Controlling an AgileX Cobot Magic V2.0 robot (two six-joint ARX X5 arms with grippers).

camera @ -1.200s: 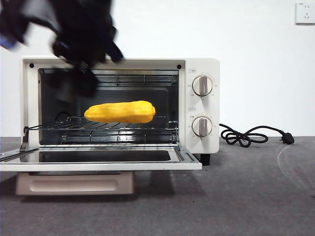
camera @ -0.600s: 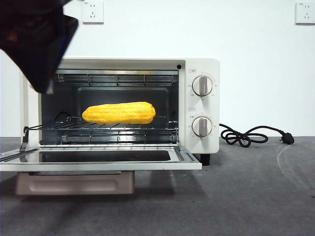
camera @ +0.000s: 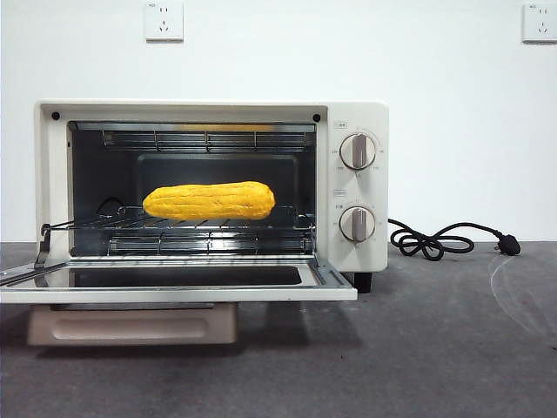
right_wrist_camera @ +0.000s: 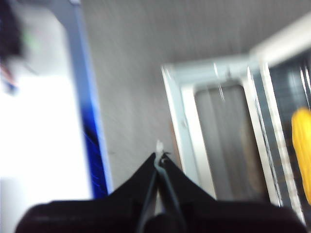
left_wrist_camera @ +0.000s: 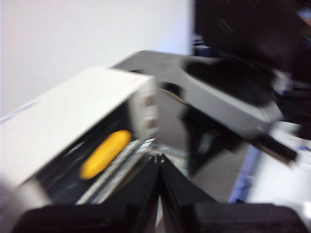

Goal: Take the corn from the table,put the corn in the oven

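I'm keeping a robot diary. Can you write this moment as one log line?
corn: on oven rack | door: open | left gripper: shut, empty | right gripper: shut, empty | both away from oven

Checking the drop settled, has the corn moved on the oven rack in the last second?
Yes, slightly. The corn has shifted a little toward the side away from the oven knobs, still lying on the rack.

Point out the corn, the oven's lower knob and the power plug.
corn (camera: 209, 200): front view, middle of the cob on the rack.
lower knob (camera: 358, 224): front view, its centre bar.
power plug (camera: 510, 246): front view, plug body on the table.
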